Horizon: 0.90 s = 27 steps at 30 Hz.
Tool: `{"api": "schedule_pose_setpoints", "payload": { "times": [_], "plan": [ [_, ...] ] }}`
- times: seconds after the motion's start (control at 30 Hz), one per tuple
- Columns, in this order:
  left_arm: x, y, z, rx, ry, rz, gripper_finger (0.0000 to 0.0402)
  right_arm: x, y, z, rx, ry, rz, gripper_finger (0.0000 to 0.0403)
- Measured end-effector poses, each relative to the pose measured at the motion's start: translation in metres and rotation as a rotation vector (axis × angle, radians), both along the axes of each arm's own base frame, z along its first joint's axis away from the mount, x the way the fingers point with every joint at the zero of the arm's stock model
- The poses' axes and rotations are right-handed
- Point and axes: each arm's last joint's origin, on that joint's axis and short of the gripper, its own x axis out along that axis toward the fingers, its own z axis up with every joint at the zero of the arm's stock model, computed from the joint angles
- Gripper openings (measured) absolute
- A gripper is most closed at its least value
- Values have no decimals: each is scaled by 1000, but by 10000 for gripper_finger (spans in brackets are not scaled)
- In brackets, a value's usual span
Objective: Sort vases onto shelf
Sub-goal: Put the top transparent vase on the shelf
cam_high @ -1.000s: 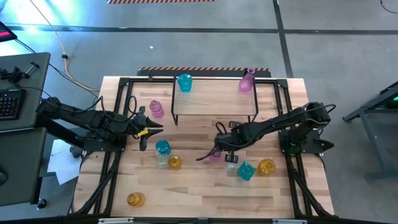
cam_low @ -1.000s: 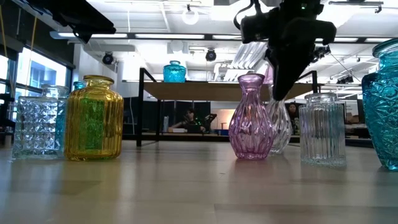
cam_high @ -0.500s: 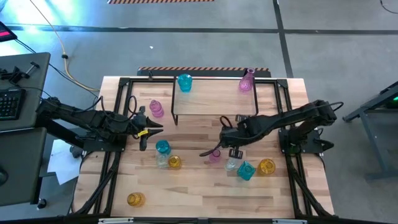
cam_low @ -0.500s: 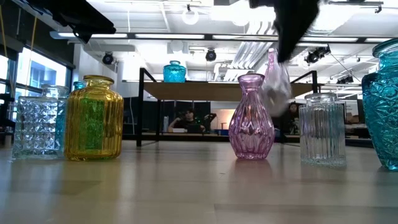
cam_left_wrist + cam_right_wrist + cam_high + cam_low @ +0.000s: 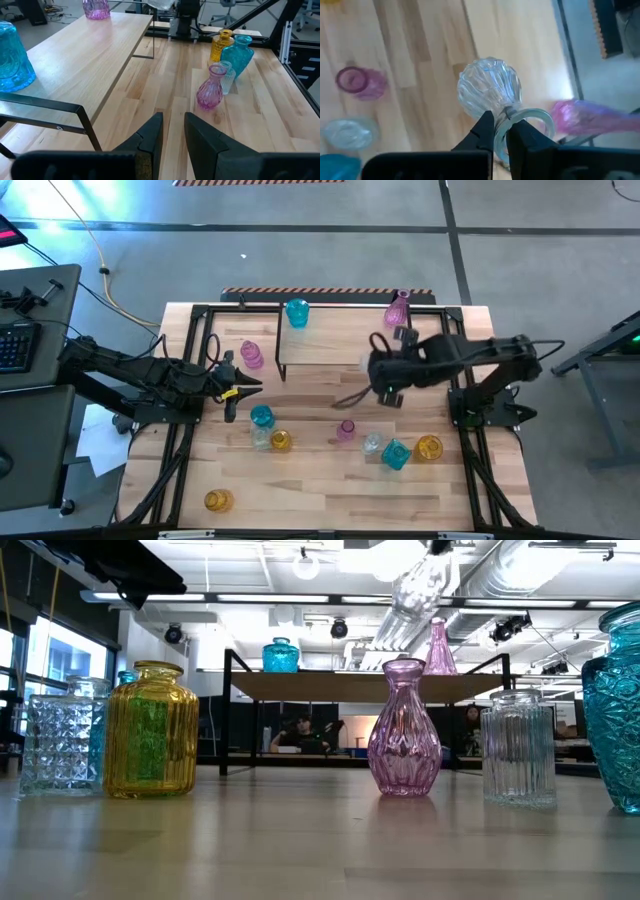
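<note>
My right gripper point(image 5: 372, 368) is shut on a clear ribbed glass vase point(image 5: 489, 91) and hovers over the near right part of the shelf point(image 5: 340, 345), a light wood board on black legs. A teal vase point(image 5: 297, 312) and a pink vase point(image 5: 397, 310) stand on the shelf's far corners. My left gripper point(image 5: 172, 135) is open and waits at the table's left, near a pink vase point(image 5: 251, 355) standing on the tabletop. In the low view the clear vase point(image 5: 422, 585) shows high above the table. My right gripper pinches the clear vase by its narrow neck point(image 5: 507, 113), between the round body and the flared rim point(image 5: 534, 120). The fingers point(image 5: 485, 131) lie across the neck and reach in from the table's right. The vase is lifted clear and tilted.
On the tabletop near the shelf stand a pink vase point(image 5: 345, 430), a clear ribbed one point(image 5: 372, 444), a teal one point(image 5: 396, 454) and an amber one point(image 5: 429, 447). Left of them are teal point(image 5: 261, 417), clear point(image 5: 261, 438) and amber point(image 5: 281, 441) vases. An amber jar point(image 5: 218, 500) is at the near left.
My right gripper has risen from beside the pink vase on the tabletop, carrying the clear vase up and toward the far edge, over the shelf. The vase has gone from standing on the table to lifted clear and tilted. The left arm has kept still.
</note>
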Motion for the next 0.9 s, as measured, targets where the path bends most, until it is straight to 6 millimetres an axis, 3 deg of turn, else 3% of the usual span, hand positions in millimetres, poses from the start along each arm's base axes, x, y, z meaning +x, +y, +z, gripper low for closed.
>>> {"api": "schedule_pose_setpoints", "payload": {
  "times": [0.13, 0.53, 0.9],
  "plan": [
    [1, 0, 2, -4, -17, 0, 72, 5, -20, 4, -36, 39, 27, 1],
    [1, 0, 3, -8, -38, 0, 72, 34, -90, -28, 59, 270, 79, 1],
    [1, 0, 4, 6, -37, 7, 72, 30, -127, -33, 77, 325, 75, 1]
  ]
}}
